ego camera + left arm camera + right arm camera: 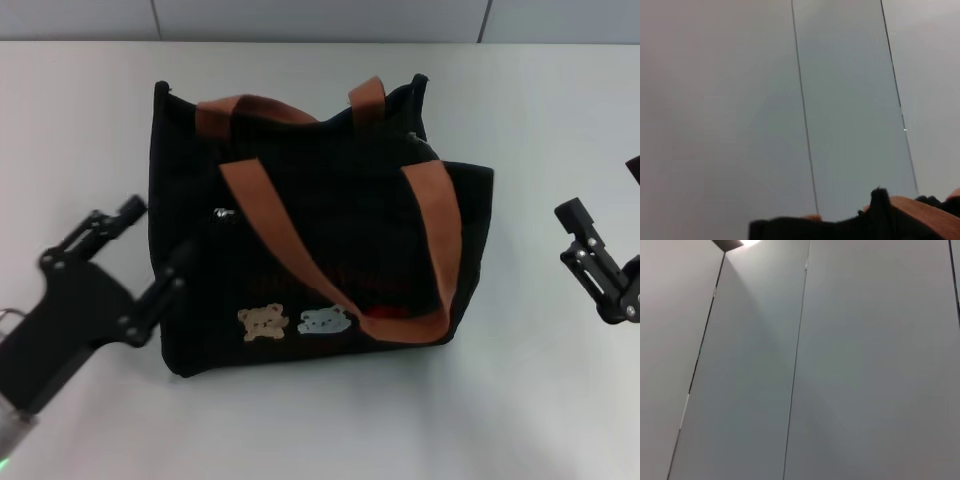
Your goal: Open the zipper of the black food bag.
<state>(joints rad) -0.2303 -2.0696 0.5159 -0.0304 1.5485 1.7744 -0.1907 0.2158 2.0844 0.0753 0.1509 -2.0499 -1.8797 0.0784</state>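
Note:
The black food bag (320, 230) stands upright in the middle of the white table, with bear patches (295, 322) and red lettering on its front. Two rust-brown handles (290, 240) flop over its top and front. The zipper is black on black along the top, and I cannot trace it. A small silver pull (222, 213) glints near the front's upper left. My left gripper (157, 238) is open at the bag's left edge, one finger (178, 268) against the fabric. The bag's rim (805, 227) and a handle (925, 215) show in the left wrist view. My right gripper (603, 192) hangs open, well right of the bag.
A grey panelled wall (320, 18) runs behind the table (540, 400). Bare white tabletop lies in front of the bag and on both sides. The right wrist view holds only wall panels (840, 370).

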